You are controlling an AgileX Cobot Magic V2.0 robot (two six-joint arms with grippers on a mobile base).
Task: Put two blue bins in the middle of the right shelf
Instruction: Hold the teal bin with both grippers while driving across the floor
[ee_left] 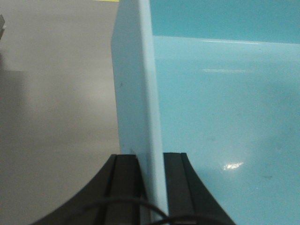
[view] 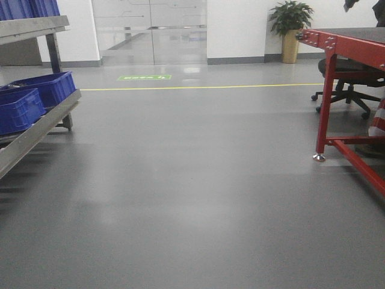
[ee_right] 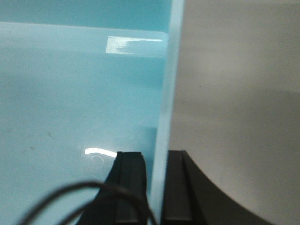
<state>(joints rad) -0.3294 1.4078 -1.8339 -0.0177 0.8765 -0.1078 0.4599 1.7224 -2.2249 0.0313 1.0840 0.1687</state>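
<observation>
As the left wrist view shows it, the left gripper (ee_left: pixel 151 161) is clamped on a pale blue wall of the bin (ee_left: pixel 225 117), one black finger (ee_left: pixel 125 187) outside and the other inside, with the wall pinched upright between them. The bin's glossy inside spreads to the right of that wall, and grey floor (ee_left: pixel 56 93) lies to its left. Likewise the right gripper (ee_right: pixel 154 159) is closed on a bin (ee_right: pixel 70 93) wall, with the bin's inside to the left and floor to the right; a dark cable (ee_right: pixel 79 197) loops in front of it. Neither the bin nor the grippers appear in the front view. At its left edge stands a metal rack (view: pixel 36 129), carrying two dark bins (view: pixel 45 87) side by side on its lower level. A red frame (view: pixel 349 45) stands at the right with a black chair (view: pixel 349 90) beneath it. Beyond a yellow line (view: pixel 198 88) on the floor are a glass door (view: pixel 150 30) and a potted plant (view: pixel 290 18).
</observation>
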